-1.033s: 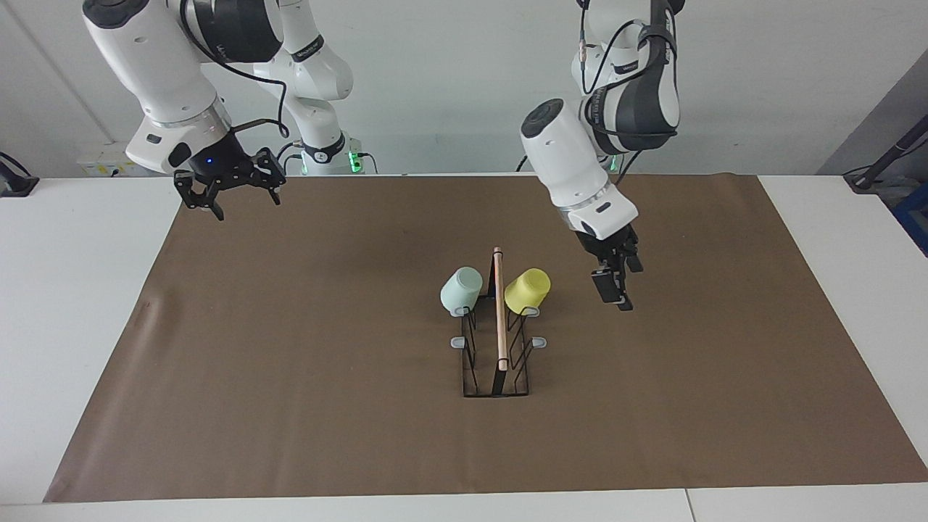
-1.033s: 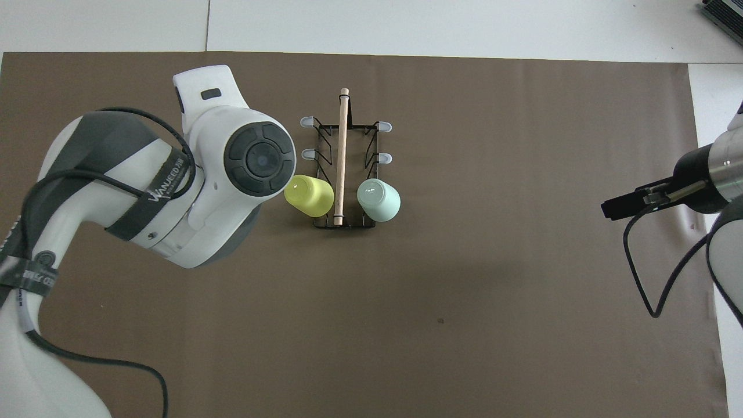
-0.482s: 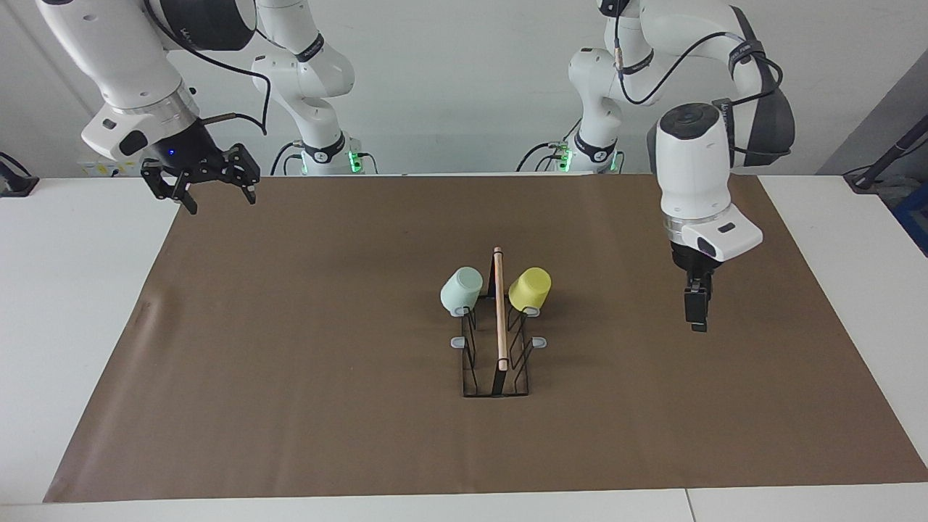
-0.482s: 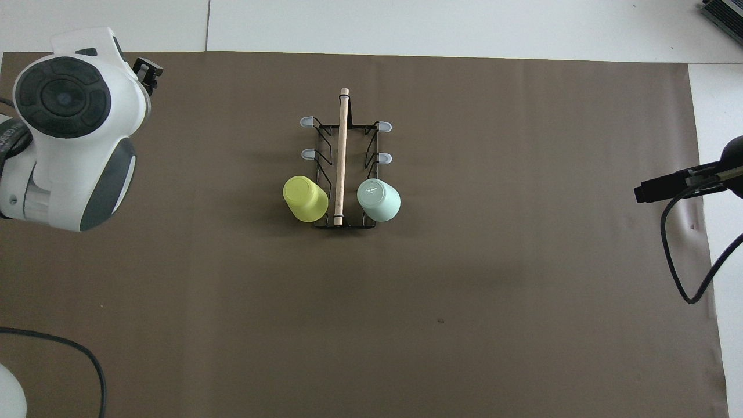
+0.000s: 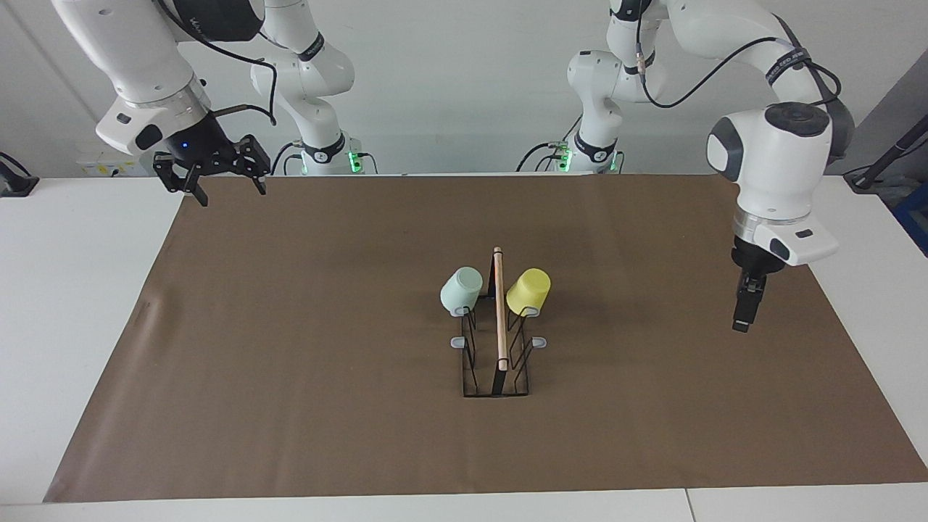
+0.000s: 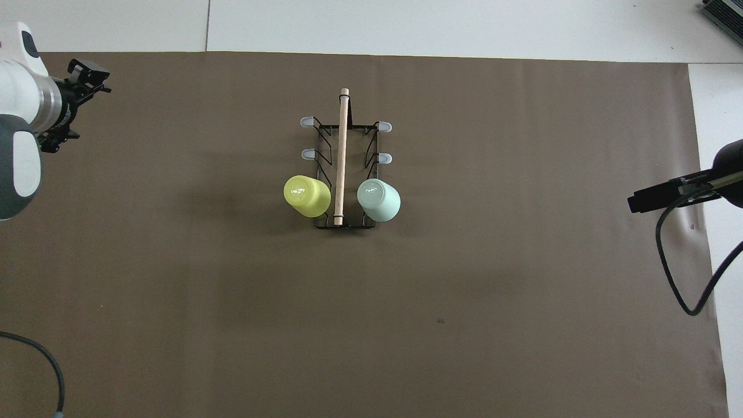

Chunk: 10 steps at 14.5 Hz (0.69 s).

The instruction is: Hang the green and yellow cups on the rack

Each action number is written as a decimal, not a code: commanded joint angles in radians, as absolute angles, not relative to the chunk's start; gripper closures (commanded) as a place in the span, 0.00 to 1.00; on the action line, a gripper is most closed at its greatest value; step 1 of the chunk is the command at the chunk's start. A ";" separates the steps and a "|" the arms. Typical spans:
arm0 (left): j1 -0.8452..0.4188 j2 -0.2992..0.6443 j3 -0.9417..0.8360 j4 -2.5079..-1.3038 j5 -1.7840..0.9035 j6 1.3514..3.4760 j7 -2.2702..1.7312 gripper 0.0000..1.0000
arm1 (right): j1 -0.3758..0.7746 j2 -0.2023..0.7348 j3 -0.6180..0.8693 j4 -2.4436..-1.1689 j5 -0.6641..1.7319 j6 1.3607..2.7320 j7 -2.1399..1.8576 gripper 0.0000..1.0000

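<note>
A: How'd the cups handle, and where are they?

B: Both sit mouth-down on the rack (image 5: 496,341), mid-bench, on the pair of prongs nearest the robots. Green cup (image 5: 461,289) is on the right arm's side of the wooden rod (image 5: 499,308), yellow cup (image 5: 528,290) on the left arm's side. Prob light, stiff plastic, smooth so a bit slippery, no handles. I'd pinch across the tapered wall or over the rim. Rack's thin wire, likely tips if nudged.

A: Count?

B: 2 cups, 1 rack, 6 prongs: 2 taken, 4 grey tips bare. Job looks done, imo.

A: Claws?

B: Left claw (image 5: 741,313) hangs over the brown mat (image 5: 290,406) toward the left arm's end, well apart from the rack, spread wide, empty. Right claw (image 5: 210,176) is up over the mat's edge at the right arm's end, also wide, nothing in it.
</note>
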<state>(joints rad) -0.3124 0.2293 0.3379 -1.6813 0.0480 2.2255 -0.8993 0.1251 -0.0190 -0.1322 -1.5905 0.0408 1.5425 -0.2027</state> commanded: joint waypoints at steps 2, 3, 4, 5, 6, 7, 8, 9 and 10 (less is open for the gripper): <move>-0.041 0.173 0.058 -1.698 0.012 2.172 -0.741 0.00 | 0.140 -0.024 -0.141 -1.574 0.040 1.523 -0.141 0.00; 0.035 0.154 -0.030 -1.697 0.012 2.137 -0.701 0.00 | 0.147 -0.025 -0.143 -1.571 0.037 1.525 -0.138 0.00; 0.114 0.138 -0.116 -1.695 0.012 2.091 -0.642 0.00 | 0.155 -0.025 -0.146 -1.571 0.037 1.525 -0.138 0.00; 0.168 0.120 -0.177 -1.695 0.011 2.044 -0.573 0.00 | 0.155 -0.028 -0.149 -1.574 0.037 1.528 -0.140 0.00; 0.167 0.103 -0.182 -1.695 0.011 2.004 -0.521 0.00 | 0.156 -0.028 -0.153 -1.574 0.037 1.532 -0.140 0.00; 0.158 0.086 -0.181 -1.694 0.011 1.962 -0.465 0.00 | 0.158 -0.028 -0.153 -1.574 0.037 1.529 -0.138 0.00; 0.137 0.069 -0.178 -1.687 0.011 1.919 -0.398 0.00 | 0.160 -0.029 -0.153 -1.580 0.037 1.528 -0.138 0.00; 0.120 0.054 -0.164 -1.684 0.011 1.866 -0.323 0.00 | 0.164 -0.029 -0.155 -1.583 0.037 1.528 -0.137 0.00; 0.094 0.039 -0.135 -1.672 0.011 1.815 -0.246 0.00 | 0.164 -0.029 -0.155 -1.583 0.037 1.526 -0.138 0.00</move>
<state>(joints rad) 0.1278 0.0775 -0.1700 -1.6773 0.0263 1.9017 -0.3786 0.1430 -0.0202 -0.1391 -1.5786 0.0408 1.5414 -0.1596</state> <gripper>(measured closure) 0.000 0.000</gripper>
